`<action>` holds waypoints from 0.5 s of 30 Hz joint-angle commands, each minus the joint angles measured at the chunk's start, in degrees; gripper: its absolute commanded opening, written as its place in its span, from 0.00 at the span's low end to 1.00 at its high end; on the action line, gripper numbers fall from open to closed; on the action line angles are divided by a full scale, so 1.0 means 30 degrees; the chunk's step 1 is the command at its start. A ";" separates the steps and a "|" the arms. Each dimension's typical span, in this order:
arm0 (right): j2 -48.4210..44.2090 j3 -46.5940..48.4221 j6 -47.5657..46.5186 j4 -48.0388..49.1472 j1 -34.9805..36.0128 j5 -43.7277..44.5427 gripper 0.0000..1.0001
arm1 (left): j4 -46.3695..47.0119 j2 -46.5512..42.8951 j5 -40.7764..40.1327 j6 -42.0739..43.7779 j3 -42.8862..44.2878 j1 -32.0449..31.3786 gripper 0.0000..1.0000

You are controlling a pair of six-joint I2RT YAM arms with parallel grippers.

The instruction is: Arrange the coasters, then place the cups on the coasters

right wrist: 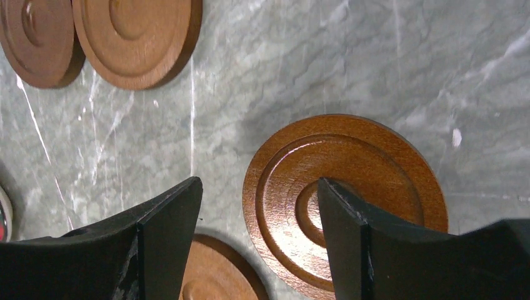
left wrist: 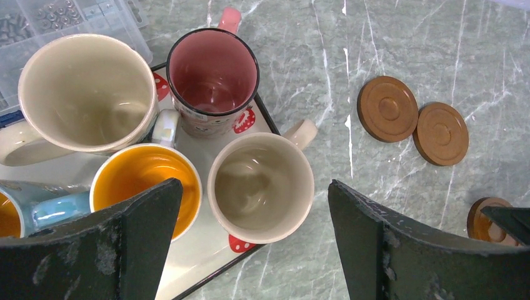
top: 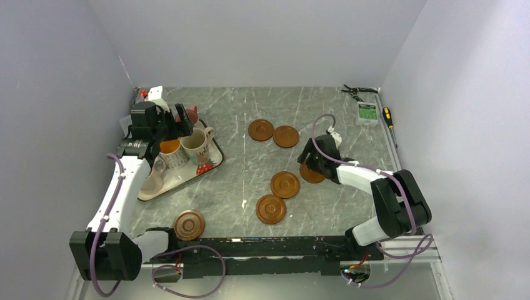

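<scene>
The white strawberry-print tray (top: 211, 160) sat on the grey marbled surface (top: 250, 103), and the cups (top: 195, 144) stood upright on it, packed close together. Seen from the left wrist, a large cream cup (left wrist: 84, 90) stood at the tray's edge next to a clear parts box (left wrist: 62, 19), with a pink-lined cup (left wrist: 212, 78) beside it. An orange-lined cup (left wrist: 145, 181) and a smaller cream cup (left wrist: 261, 187) stood in front of those, the smaller one at the tray's right corner. A blue cup (left wrist: 37, 209) was cut off at the edge of the view. The left gripper (left wrist: 253, 187) hovered above the tray with its jaws spread wide, grasping nothing, and the smaller cream cup showed between them. All six coasters (top: 260, 130) lay flat on the surface off the tray. Two lay edge to edge to the right of the tray, toward the back wall. Two more lay close together to the right of the tray's near end, and one lay just beyond the tray's near corner, toward the arm bases. The sixth coaster (right wrist: 350, 162) lay farthest to the right of the tray, under the right gripper (right wrist: 257, 187). That gripper was released and low, one finger over the disc's centre rings and the other past its rim over bare surface, holding nothing
</scene>
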 commanded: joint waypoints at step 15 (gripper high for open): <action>0.4581 0.3379 -0.1429 0.2140 -0.1938 0.0329 0.72 | -0.0032 0.0469 0.0716 -0.0274 0.0958 -0.0054 0.94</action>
